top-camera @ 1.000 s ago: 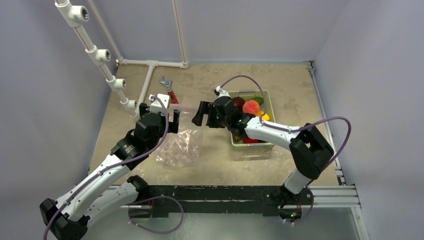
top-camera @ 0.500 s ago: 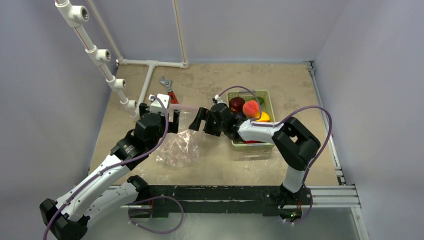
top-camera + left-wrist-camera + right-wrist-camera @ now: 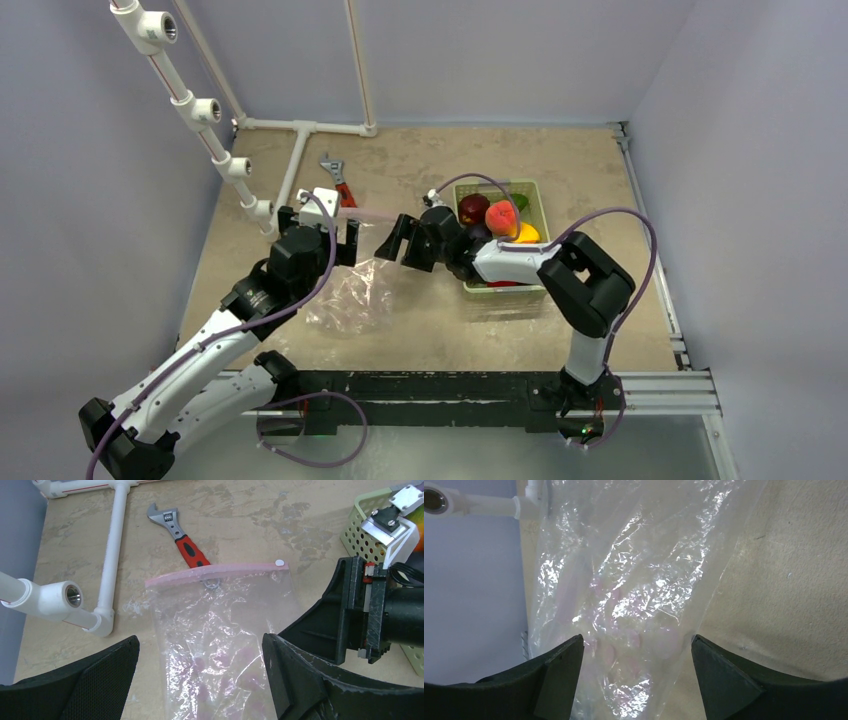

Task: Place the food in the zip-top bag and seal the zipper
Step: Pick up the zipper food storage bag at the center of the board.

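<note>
- Left gripper (image 3: 319, 233): fingers (image 3: 80, 690) spread wide with nothing between them. It hangs over the far left part of the zip-top bag (image 3: 225, 630).
- Right gripper (image 3: 398, 243): fingers (image 3: 724, 680) spread wide, not pinching anything. It sits low at the bag's right edge, pointing left toward the left gripper. Crinkled plastic fills the gap between the fingers in the right wrist view. Can't tell whether a fingertip touches the plastic.
- The bag lies flat on the table (image 3: 450, 160), between the two grippers and a bit nearer than them, mouth facing the far side.
- Zipper (image 3: 217, 571): pale pink strip running straight along the far edge of the bag, with a small white tab at its right end. Can't tell whether it's sealed.
- Faint pink patches show through the plastic in both wrist views. Can't tell what they are.
- Food (image 3: 500, 218): all visible pieces are piled in the pale green mesh basket (image 3: 541, 205), right of the bag and behind the right arm. A dark round piece (image 3: 473, 207) is at the left and a yellow piece (image 3: 528, 234) at the right.
- Red-handled wrench (image 3: 180, 535): on the table just beyond the bag mouth, jaw end away from it. The tip of the handle runs under the pink strip.
- White PVC pipe (image 3: 112, 545) runs along the table, left of the wrench.
</note>
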`<state>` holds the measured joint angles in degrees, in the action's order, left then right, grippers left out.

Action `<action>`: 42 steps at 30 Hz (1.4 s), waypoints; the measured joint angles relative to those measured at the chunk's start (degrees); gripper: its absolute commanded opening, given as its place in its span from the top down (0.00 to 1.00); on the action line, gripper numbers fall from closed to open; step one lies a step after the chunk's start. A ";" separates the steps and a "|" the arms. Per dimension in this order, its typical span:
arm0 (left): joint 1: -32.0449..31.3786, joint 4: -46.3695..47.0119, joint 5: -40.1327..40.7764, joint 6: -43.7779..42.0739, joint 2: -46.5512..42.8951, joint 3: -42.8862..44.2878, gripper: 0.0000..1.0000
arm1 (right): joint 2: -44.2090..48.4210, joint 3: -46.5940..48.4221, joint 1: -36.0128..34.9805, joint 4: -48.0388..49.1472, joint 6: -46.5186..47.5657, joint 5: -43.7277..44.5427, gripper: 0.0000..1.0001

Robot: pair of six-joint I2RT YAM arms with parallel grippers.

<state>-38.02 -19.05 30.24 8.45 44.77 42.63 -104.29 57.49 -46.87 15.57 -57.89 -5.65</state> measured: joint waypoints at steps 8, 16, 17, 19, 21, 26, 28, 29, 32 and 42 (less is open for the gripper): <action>0.00 0.00 0.02 0.00 -0.11 0.00 0.09 | -2.38 0.00 0.00 0.68 0.07 -0.52 0.55; 0.00 0.00 0.00 0.00 -0.11 0.00 0.09 | -2.38 0.00 0.00 2.21 0.07 -1.53 1.00; 0.00 0.00 0.02 0.00 -0.11 0.00 0.09 | -2.38 0.00 0.00 2.27 0.11 -1.51 1.00; 0.00 0.00 0.02 0.00 -0.13 0.00 0.09 | -2.38 0.00 0.00 2.34 0.07 -1.51 1.00; 0.00 0.00 0.02 0.00 -0.11 0.00 0.09 | -2.36 0.00 0.00 2.47 0.09 -1.53 1.00; 0.00 0.00 0.02 0.00 -0.13 0.00 0.09 | -0.87 -0.17 0.00 2.32 1.51 -1.20 1.00; 0.00 0.00 0.02 0.00 -0.11 0.00 0.09 | 1.03 -0.44 0.00 2.08 2.69 -0.94 1.00; 0.00 0.00 0.02 0.00 -0.11 0.00 0.09 | 2.12 -0.52 0.00 2.08 3.37 -0.90 1.00; 0.00 0.00 0.02 0.00 -0.11 0.00 0.09 | 5.16 -0.52 0.00 2.12 5.29 -0.33 1.00; 0.00 0.02 0.07 1.16 -0.11 0.00 0.08 | 11.93 -0.63 0.00 0.79 12.92 2.27 1.00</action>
<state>-38.02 -19.03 30.30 9.61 44.66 42.63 -92.36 56.86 -46.87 16.36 -44.97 -3.38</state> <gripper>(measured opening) 0.918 0.004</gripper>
